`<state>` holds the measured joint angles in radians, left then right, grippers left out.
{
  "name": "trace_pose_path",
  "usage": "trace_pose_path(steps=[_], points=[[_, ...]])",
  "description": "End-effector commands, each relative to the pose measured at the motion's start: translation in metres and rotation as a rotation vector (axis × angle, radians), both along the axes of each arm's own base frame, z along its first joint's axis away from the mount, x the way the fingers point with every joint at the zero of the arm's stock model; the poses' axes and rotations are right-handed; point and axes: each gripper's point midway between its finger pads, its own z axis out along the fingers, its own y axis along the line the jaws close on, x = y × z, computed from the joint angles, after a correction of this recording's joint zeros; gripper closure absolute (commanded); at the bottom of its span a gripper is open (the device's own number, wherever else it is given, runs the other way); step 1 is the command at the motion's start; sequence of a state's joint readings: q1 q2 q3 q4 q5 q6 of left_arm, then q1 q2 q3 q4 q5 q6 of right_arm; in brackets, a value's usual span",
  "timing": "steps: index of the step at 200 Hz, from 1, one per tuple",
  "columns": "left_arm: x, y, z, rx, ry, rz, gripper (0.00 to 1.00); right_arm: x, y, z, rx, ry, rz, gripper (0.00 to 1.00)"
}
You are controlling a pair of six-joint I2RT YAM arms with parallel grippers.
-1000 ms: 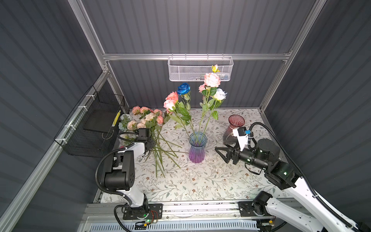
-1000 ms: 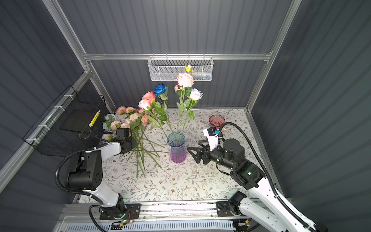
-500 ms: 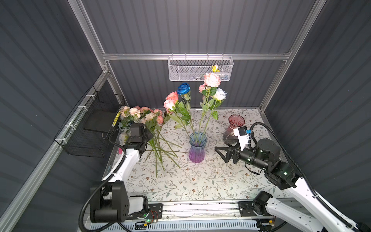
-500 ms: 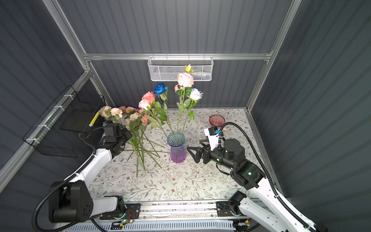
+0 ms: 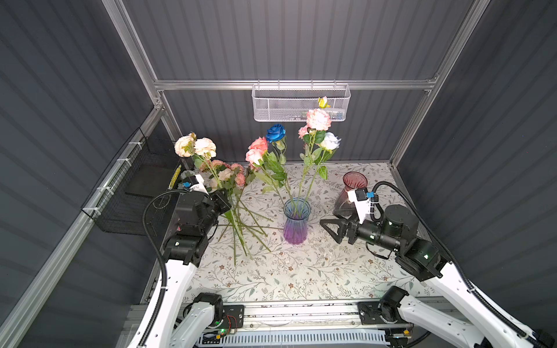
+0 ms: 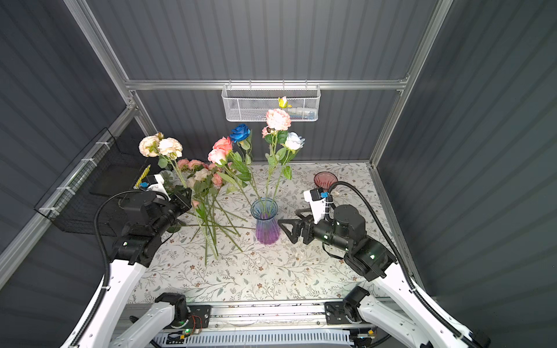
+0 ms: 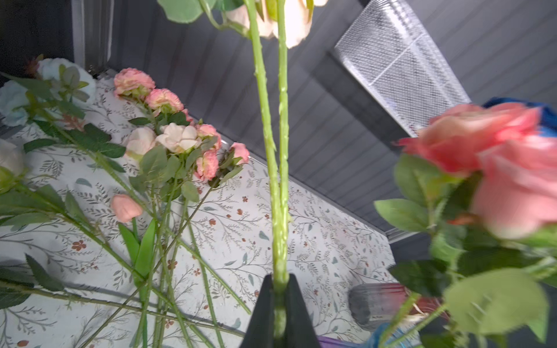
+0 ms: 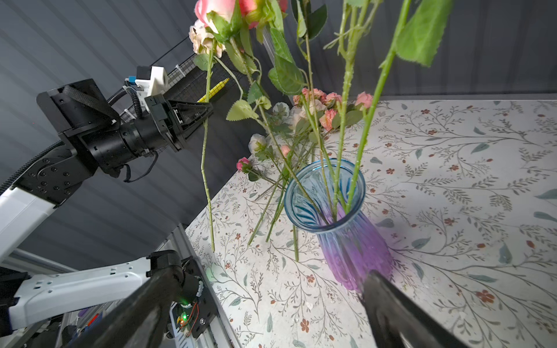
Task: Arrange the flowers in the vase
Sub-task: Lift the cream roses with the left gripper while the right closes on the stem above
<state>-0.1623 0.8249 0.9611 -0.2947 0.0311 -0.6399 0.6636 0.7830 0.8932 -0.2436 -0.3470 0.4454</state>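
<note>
Cream spray (image 5: 196,146): pulled clear of the heap, its two blooms now high near the back-left corner. A second ago it lay among the other stems.
Left gripper (image 5: 223,201): jaws clamped on the spray's paired green stems, and risen from table level since the earlier frames. The stem's lower end hangs down toward the table (image 5: 301,271).
Loose flowers (image 5: 238,183): pink and cream sprays lying crossed on the floral cloth left of the vase, as before.
Vase (image 5: 296,221): blue-to-purple glass, upright mid-table, unmoved.
Standing roses (image 5: 275,132): pink, blue and white blooms in the vase, unchanged.
Right gripper (image 5: 328,218): jaws spread wide, empty, level just right of the vase, same spot.
Red vase (image 5: 351,186): upright behind the right gripper.
</note>
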Motion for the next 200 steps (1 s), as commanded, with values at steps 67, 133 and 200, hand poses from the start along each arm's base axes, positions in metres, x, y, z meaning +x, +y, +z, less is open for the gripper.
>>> trace_pose_path(steps=[67, 133, 200], points=[[-0.100, -0.059, 0.157, -0.052, -0.414, -0.463, 1.00, -0.039, 0.059, 0.094, 0.086, -0.151, 0.299, 0.13], [-0.151, -0.084, 0.193, -0.066, -0.600, -0.713, 1.00, -0.073, 0.161, 0.138, 0.036, -0.239, 0.555, 0.13], [-0.171, -0.092, 0.194, -0.089, -0.656, -0.817, 1.00, -0.107, 0.220, 0.148, 0.041, -0.289, 0.755, 0.16]])
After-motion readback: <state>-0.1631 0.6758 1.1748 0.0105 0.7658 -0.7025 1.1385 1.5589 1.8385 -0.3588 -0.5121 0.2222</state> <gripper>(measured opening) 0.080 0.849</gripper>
